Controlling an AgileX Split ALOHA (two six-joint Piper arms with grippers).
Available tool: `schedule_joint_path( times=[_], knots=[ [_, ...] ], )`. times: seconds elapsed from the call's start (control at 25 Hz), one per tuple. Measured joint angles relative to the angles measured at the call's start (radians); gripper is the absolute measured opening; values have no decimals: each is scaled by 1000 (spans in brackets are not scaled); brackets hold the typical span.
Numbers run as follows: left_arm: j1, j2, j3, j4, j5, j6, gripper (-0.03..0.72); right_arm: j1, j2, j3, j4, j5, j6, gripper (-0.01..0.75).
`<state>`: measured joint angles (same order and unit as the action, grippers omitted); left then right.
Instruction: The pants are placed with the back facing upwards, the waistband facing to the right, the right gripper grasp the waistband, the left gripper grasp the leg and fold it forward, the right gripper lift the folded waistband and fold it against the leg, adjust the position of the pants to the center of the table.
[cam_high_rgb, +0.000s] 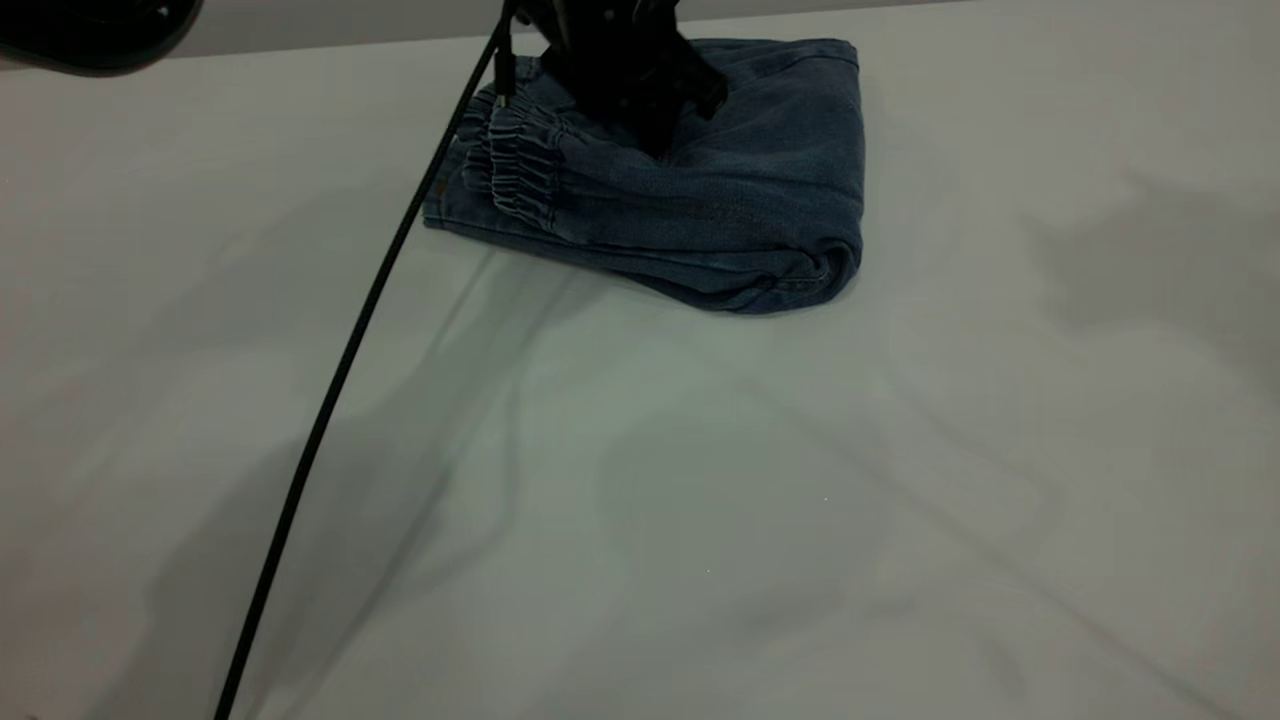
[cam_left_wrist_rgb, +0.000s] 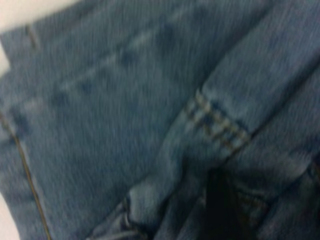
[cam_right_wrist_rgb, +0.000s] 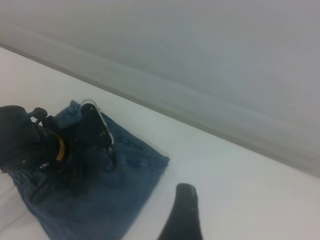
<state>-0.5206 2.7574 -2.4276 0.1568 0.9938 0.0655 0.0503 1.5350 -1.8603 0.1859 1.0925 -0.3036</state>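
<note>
The pants (cam_high_rgb: 700, 200) lie folded into a thick blue denim bundle at the far middle of the table (cam_high_rgb: 640, 480). Their gathered elastic waistband (cam_high_rgb: 520, 165) lies on top at the bundle's left end. The printed leg is hidden inside the fold. My left gripper (cam_high_rgb: 660, 135) presses down onto the top of the bundle, and its wrist view is filled with denim and seams (cam_left_wrist_rgb: 215, 122). From the right wrist view the left gripper (cam_right_wrist_rgb: 107, 147) shows on the pants (cam_right_wrist_rgb: 100, 205). My right gripper (cam_right_wrist_rgb: 220, 227) hangs apart over bare table, one finger (cam_right_wrist_rgb: 184, 212) showing and holding nothing.
A black cable (cam_high_rgb: 340, 380) runs from the near left edge up to the left arm, crossing the table's left half. A dark rounded object (cam_high_rgb: 90, 30) sits at the far left corner. The table's far edge (cam_right_wrist_rgb: 200, 107) lies just behind the pants.
</note>
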Motion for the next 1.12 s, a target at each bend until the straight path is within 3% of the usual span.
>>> schedule_joint_path(
  times=[0.36,0.56,0.84,1.12],
  knots=[
    [0,-2,0,-1,225,2,416,0,0,0,0,0,0,559],
    [0,-5,0,-36,232,3,412,0,0,0,0,-1,0,559],
    [-1,-34,4,-205,244,4,412,0,0,0,-1,-2,0,559],
    [-1,-72,4,-199,233,-6,412,0,0,0,-2,-2,0,559]
  ],
)
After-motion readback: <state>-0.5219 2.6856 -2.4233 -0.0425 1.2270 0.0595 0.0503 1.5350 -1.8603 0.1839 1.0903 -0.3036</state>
